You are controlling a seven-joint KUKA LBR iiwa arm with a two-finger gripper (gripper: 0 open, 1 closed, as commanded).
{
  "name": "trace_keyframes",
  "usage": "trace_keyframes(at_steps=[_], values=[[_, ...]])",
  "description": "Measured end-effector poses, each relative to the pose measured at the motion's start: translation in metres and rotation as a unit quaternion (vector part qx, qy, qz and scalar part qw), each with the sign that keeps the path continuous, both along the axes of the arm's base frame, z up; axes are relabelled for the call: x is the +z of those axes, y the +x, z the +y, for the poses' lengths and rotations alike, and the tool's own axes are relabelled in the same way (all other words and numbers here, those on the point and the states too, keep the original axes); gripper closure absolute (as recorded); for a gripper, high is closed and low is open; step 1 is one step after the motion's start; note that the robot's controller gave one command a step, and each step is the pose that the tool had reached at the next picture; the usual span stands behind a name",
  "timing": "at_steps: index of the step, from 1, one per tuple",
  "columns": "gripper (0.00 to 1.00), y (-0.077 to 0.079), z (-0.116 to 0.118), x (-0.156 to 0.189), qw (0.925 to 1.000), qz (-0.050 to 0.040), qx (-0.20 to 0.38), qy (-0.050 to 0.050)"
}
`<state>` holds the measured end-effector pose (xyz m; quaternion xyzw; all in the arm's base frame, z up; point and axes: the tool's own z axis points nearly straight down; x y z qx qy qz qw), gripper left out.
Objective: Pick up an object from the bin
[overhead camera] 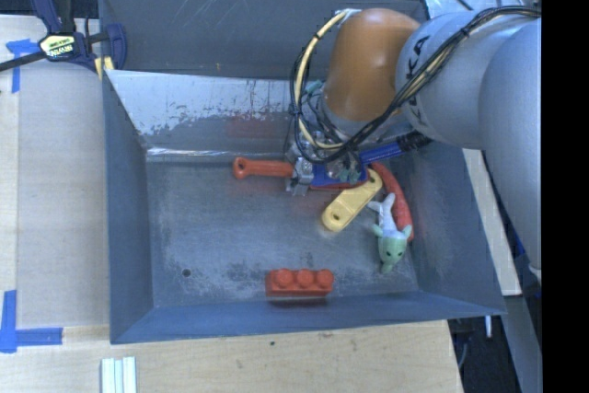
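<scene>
My gripper [302, 172] is low over the back middle of the bin, right at the inner end of an orange-handled tool [256, 167] that lies flat and points left. A blue flat piece [342, 177] lies just to the gripper's right, partly under the arm. Just below that, a yellow elongated piece [351, 205] lies slanted. Whether anything is held is hidden by the gripper's body.
A red curved piece lies near the right wall, with a small pale-green toy animal beside it. A red toy brick [299, 283] sits near the front wall. The arm with its orange cover and cables hangs over the back right of the bin.
</scene>
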<state>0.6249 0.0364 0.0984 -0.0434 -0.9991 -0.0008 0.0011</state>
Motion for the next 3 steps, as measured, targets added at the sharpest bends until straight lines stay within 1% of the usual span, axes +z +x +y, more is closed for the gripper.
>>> trace_keyframes(at_steps=[1, 3], values=[[1.00, 0.000, 0.000, 0.022, 1.0000, 0.0004, 0.000, 0.000], [1.00, 0.002, 0.000, 0.060, 1.0000, -0.0037, 0.000, 0.000]])
